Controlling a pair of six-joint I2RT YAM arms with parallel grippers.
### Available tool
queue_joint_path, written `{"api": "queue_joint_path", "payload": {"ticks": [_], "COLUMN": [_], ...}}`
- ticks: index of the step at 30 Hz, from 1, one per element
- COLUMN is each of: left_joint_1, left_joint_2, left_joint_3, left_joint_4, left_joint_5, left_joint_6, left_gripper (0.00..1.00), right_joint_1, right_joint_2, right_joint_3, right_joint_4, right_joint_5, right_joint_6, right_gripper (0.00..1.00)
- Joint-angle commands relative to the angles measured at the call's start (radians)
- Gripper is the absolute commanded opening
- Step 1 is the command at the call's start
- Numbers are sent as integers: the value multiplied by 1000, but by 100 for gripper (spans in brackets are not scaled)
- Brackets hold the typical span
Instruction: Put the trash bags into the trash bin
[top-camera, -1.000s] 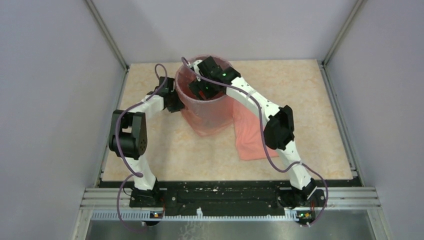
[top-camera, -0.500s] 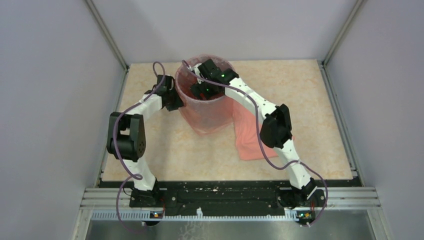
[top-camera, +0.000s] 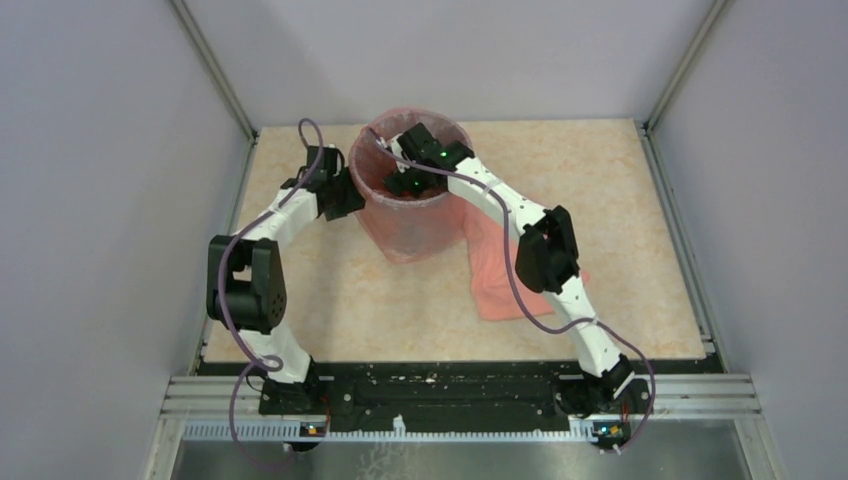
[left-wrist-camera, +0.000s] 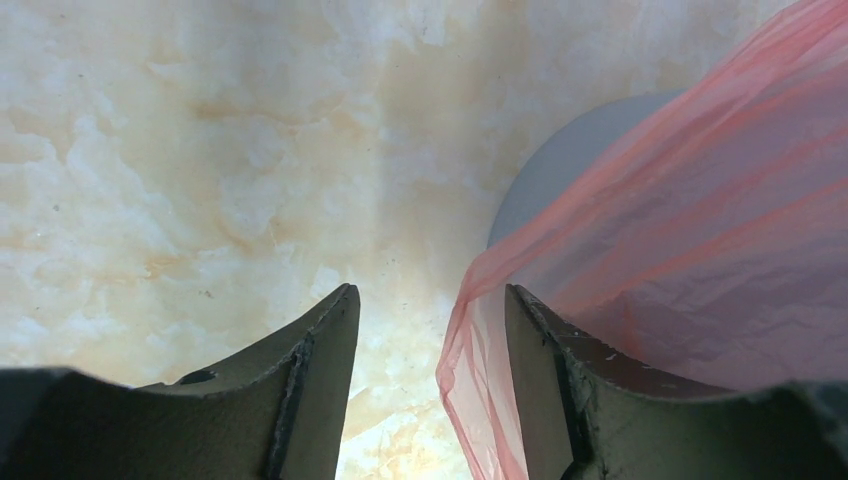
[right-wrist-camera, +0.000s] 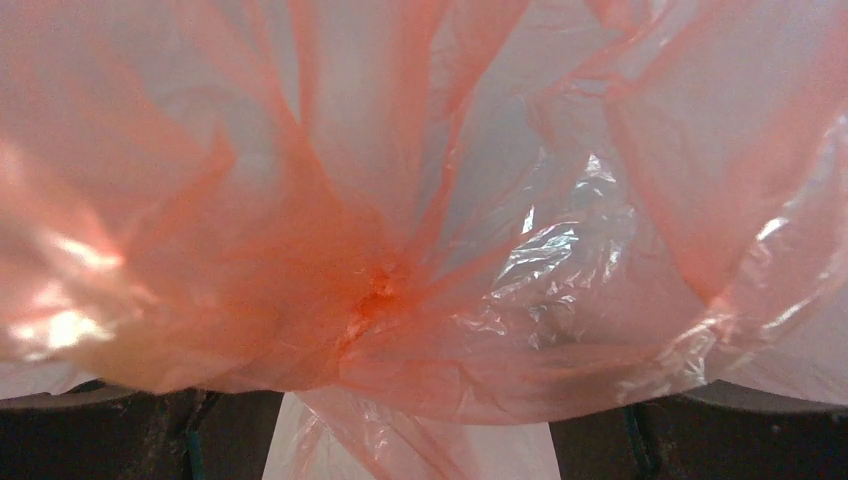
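A salmon-pink trash bag (top-camera: 412, 232) is draped over the trash bin at the table's back middle, its film covering the rim and outer wall. The bin's grey wall (left-wrist-camera: 560, 170) shows bare in the left wrist view. My right gripper (top-camera: 408, 181) reaches down inside the bin; in its wrist view it (right-wrist-camera: 415, 445) is open, with crinkled bag film (right-wrist-camera: 380, 290) right in front. My left gripper (top-camera: 347, 196) is at the bin's left side, open (left-wrist-camera: 430, 315), the bag's loose edge (left-wrist-camera: 470, 330) hanging between the fingers beside the right one. A second bag (top-camera: 497, 275) lies flat on the table.
The flat bag lies under my right arm's forearm, right of the bin. Grey walls and metal corner posts (top-camera: 215, 75) enclose the marble-patterned table (top-camera: 330, 290). The arm bases sit on a black rail (top-camera: 440, 395) at the near edge.
My left arm has swung farther back along the bin's left side. My right gripper has shifted slightly left and lower inside the bin. The flat bag has not moved.
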Motion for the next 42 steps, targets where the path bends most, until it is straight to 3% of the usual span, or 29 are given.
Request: {"api": "queue_joint_path", "payload": {"ticks": [1, 20, 42], "left_joint_1": [7, 10, 10], "left_joint_2": [-68, -175, -218], "left_joint_3": [33, 32, 40], "left_joint_4": [-12, -45, -51], "left_joint_5": [-13, 5, 46], "left_joint_6": [15, 41, 39], "left_gripper": [63, 63, 62], "right_joint_1": [-5, -6, -8], "right_joint_2": [6, 57, 115], "right_joint_3": [11, 12, 51], "right_joint_4": [40, 60, -36], "right_joint_5": [-3, -1, -53], "right_joint_6": [-15, -44, -47], "right_gripper": [83, 83, 83]}}
